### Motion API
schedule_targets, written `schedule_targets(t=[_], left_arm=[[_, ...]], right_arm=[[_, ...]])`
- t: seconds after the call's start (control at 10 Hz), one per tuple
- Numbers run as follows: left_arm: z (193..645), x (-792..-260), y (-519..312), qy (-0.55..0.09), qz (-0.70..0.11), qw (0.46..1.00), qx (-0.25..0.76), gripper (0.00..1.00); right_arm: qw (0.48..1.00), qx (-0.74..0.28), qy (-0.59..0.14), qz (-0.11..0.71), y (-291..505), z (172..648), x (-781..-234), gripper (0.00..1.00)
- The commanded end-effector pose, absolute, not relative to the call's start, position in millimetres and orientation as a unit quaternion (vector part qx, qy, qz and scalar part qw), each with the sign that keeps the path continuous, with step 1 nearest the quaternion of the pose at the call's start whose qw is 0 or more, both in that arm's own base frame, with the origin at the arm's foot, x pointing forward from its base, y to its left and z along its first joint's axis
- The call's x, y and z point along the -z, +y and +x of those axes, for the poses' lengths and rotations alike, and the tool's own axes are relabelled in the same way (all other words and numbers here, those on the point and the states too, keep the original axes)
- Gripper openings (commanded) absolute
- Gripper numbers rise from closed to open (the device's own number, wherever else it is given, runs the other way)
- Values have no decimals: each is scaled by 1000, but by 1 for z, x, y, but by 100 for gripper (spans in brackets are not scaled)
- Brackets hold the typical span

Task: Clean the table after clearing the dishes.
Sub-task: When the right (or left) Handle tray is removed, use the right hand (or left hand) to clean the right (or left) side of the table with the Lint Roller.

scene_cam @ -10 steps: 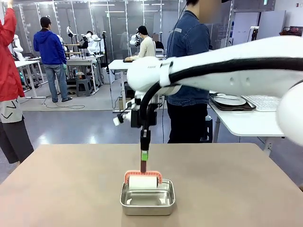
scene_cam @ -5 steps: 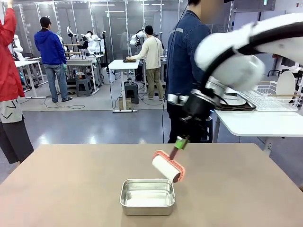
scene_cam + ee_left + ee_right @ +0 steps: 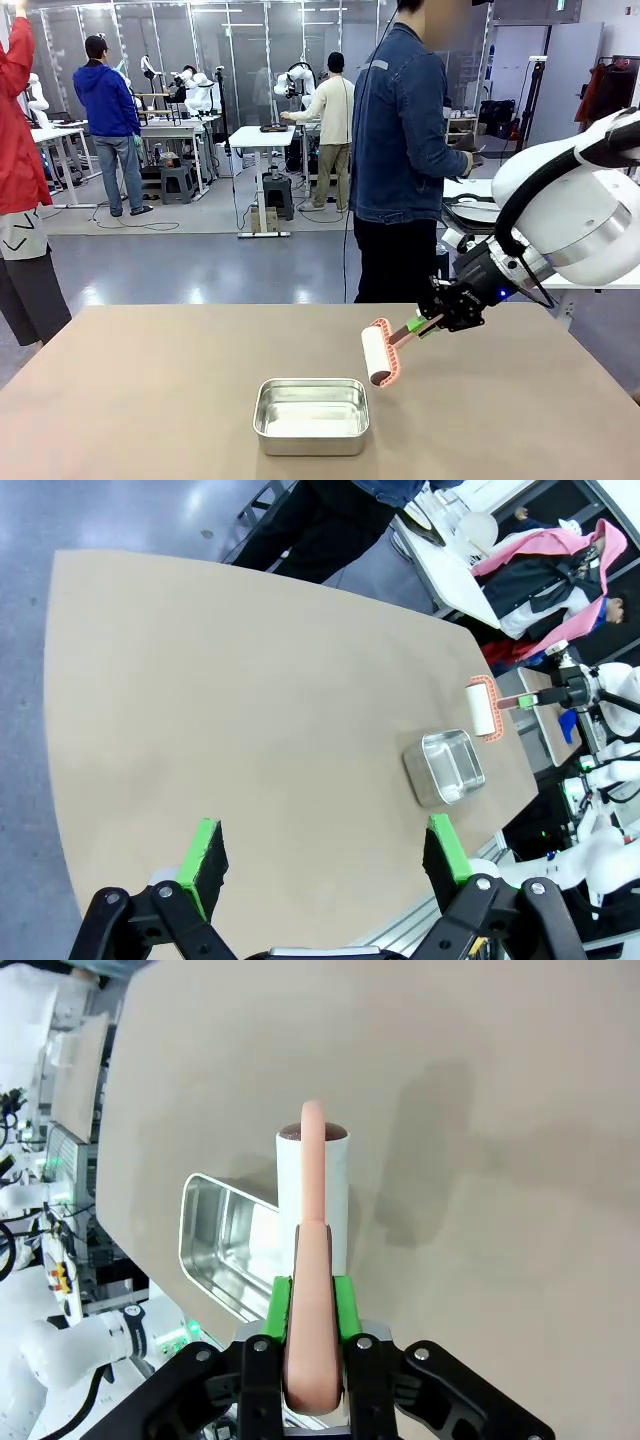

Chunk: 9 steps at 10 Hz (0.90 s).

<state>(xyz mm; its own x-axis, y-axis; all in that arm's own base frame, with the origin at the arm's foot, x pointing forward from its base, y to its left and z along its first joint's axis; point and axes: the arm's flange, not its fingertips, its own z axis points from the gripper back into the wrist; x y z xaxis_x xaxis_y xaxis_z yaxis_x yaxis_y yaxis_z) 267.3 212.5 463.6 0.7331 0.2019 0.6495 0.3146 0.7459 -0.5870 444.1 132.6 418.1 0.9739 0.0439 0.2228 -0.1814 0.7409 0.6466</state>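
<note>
Steel pan (image 3: pixel 312 415) sat near the front of the taupe surface (image 3: pixel 140 400). Just beyond its far right corner the lint roller (image 3: pixel 377 356) hung in the air, handle pinched between the fingers of the right gripper (image 3: pixel 311 1310), while the left gripper (image 3: pixel 325 850) hovered high, fingers wide and empty. Risk: roller was tilted, so touching down that way would land one end only and twist the handle in the grip, or clip the pan.

the table (image 3: pixel 140 390) has a smooth matte taupe top. a small rectangular steel pan (image 3: pixel 312 416) sits flat on it, near the robot-side edge, about midway between the left and right edges.
</note>
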Motion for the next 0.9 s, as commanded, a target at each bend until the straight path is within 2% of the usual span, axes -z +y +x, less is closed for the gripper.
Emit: schedule_targets(t=[0.0, 0.3, 0.4, 0.5, 0.7, 0.8], left_arm=[[266, -464, 213, -361, -351, 864, 29, 100], [266, -464, 213, -361, -351, 864, 29, 100], [266, -464, 213, -361, -351, 864, 29, 100], [266, -464, 213, -361, -351, 864, 29, 100], [266, -464, 213, -361, -351, 864, 29, 100], [266, -464, 213, -361, -351, 864, 29, 100]], right_arm=[[930, -87, -78, 350, 131, 446, -427, 0], [930, -87, -78, 350, 131, 446, -427, 0], [930, -82, -84, 349, 132, 444, -422, 20], [927, -23, -135, 349, 114, 460, -411, 20], [901, 12, -91, 424, 96, 476, -383, 20], [902, 19, -85, 424, 94, 487, -376, 20]])
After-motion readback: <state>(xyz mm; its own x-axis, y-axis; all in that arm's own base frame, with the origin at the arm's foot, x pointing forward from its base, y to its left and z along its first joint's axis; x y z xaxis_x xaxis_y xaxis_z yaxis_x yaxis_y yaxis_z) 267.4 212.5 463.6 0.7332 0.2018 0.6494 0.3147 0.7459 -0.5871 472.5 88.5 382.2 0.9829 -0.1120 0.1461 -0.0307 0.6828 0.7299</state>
